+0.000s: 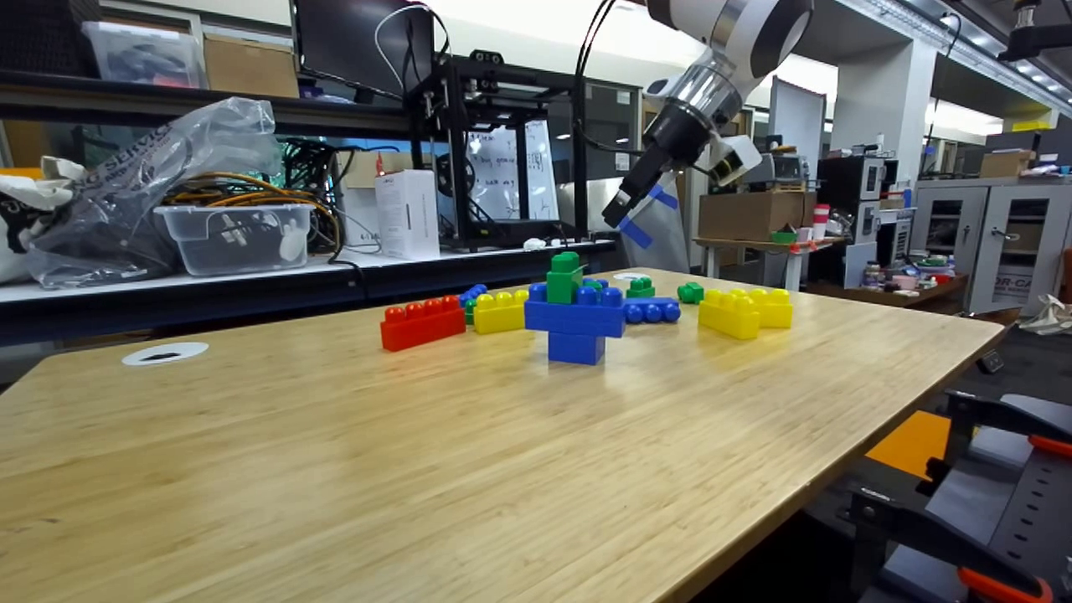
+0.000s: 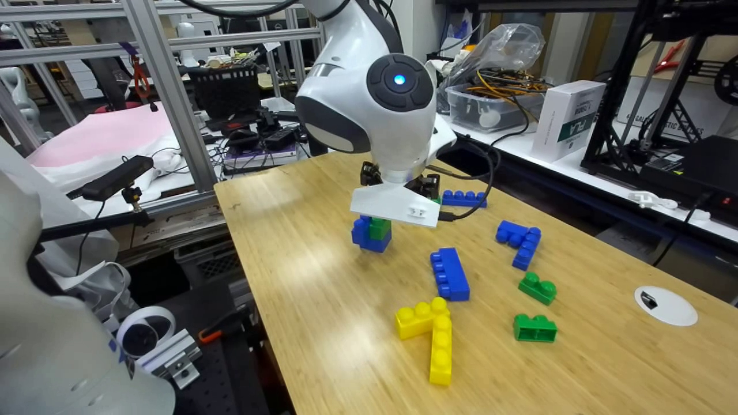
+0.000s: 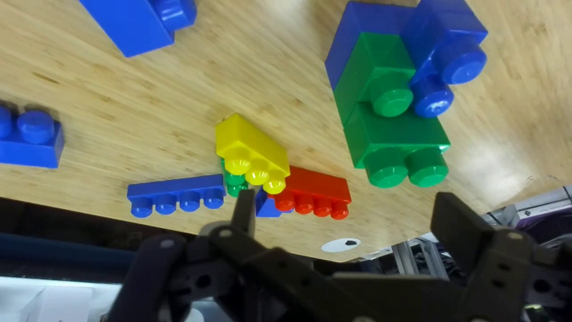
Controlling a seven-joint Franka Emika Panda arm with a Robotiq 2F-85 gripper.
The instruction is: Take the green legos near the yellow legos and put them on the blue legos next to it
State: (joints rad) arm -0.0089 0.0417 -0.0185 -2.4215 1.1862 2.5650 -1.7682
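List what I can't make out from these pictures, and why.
Red row: hidden in an exterior view by the arm.
Top of the blue stack: hidden in that view by the white wrist plate.
Blue brick: cut off by the wrist view's top edge.
Whiteboard writing: too small in an exterior view.

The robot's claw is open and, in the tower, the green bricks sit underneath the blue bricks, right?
Not quite: in an exterior view, those green bricks sit on top of the blue bricks. The claw is open, as you say.
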